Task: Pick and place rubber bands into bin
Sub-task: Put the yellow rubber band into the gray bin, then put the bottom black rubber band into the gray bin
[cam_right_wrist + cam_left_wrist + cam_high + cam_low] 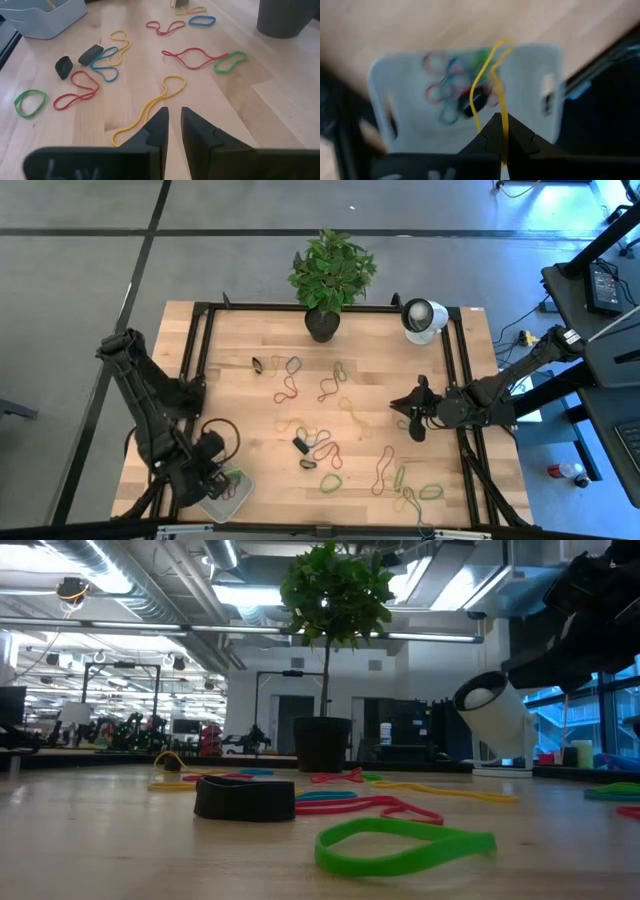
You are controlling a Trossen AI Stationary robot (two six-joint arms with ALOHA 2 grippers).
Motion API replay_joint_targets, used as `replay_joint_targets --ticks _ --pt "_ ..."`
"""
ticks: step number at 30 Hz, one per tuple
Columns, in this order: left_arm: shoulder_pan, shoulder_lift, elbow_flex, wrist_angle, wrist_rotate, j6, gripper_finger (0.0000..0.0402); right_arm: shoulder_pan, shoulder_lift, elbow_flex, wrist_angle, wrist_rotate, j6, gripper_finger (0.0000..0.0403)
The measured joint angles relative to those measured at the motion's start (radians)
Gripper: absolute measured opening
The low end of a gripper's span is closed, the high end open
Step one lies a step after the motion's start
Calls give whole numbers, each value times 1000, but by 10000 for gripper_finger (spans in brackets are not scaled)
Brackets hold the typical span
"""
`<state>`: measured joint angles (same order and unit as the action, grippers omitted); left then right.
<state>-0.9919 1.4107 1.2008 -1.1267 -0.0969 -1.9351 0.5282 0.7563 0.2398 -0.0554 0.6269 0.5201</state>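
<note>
Rubber bands (331,392) lie scattered over most of the wooden table (240,410), flat and slack, in green, red, yellow, blue and black loops, while a few already sit in the bin (535,75) at the near left corner. They look nearly weightless and wholly floppy, so each should sag into a long hanging strand once lifted, as the yellow band (490,75) does now: the left gripper (499,131) hovers over the bin with its fingers pinched together on that band, which dangles down toward the coloured bands inside. A loop this thin offers no body to grasp, so in my judgement the fingertips must close on a single strand pressed close to the wood, ideally at a narrow end or a crossing where the rubber bunches. Rubber grips well and is unlikely to slip from the pads, but it may cling to them on release, or stretch and snap back if a neighbour is caught with it; several bands overlap near the two wide black bands (90,54). The right gripper (174,131) hangs low over the table's right side, fingers only slightly apart and holding nothing, with a long yellow loop (150,110) lying just ahead of its tips. That loop's near end looks like a fair place to pinch.
</note>
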Motion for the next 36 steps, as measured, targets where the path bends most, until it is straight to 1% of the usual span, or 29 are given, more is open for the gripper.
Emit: replay_joint_targets --ticks 3,4,10,13,18,24,26,29,31,36 --pt "-41 5 -54 8 16 -112 1 0 0 0 7 0 2 55" --pt "-49 6 -75 24 21 -127 2 0 0 0 13 0 2 54" --pt "-61 6 -200 217 22 -131 8 0 0 0 32 0 2 55" --pt "-59 6 -247 292 46 -135 19 0 0 0 31 0 2 55" --pt "-59 6 -280 303 109 -165 52 0 0 0 30 0 2 55" --pt "-59 6 -280 292 115 -158 90 0 0 0 30 0 0 55" --pt "-59 6 -280 293 74 -150 94 -1 0 0 30 0 0 55" --pt "-60 6 -280 279 -60 -74 93 -1 0 0 30 0 0 55" --pt "-58 6 -280 257 -126 -25 88 -1 0 0 30 0 0 55" --pt "-15 6 -280 166 -209 12 71 -1 0 0 35 0 -1 55"
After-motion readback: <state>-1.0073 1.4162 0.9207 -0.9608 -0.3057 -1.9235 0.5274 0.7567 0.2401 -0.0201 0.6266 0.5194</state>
